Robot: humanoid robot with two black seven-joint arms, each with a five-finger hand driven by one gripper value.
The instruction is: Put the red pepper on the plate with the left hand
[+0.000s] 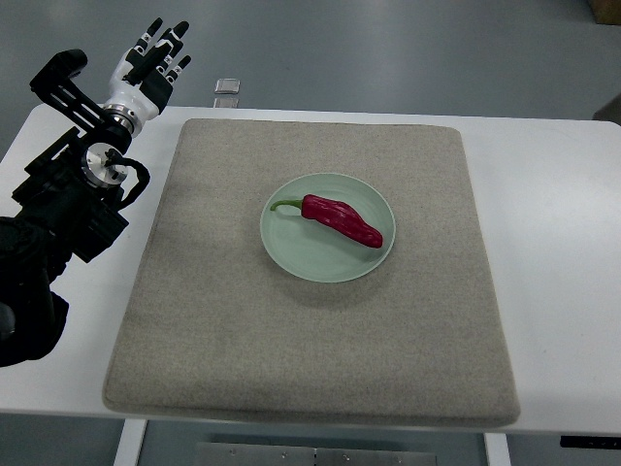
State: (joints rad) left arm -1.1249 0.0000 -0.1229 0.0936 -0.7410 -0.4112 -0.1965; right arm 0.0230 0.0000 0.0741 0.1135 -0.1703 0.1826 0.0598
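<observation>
On pale green plate (291,254), red pepper (342,219) lying already; placing looks done. Left hand (150,58) raised at far left, fingers extended, holding nothing

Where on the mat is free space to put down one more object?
The mat is bare all around the plate: a wide band toward its near edge and strips on both sides. Only the centre is taken, where the red pepper lies on the plate. The left hand is raised beyond the far-left corner.
</observation>
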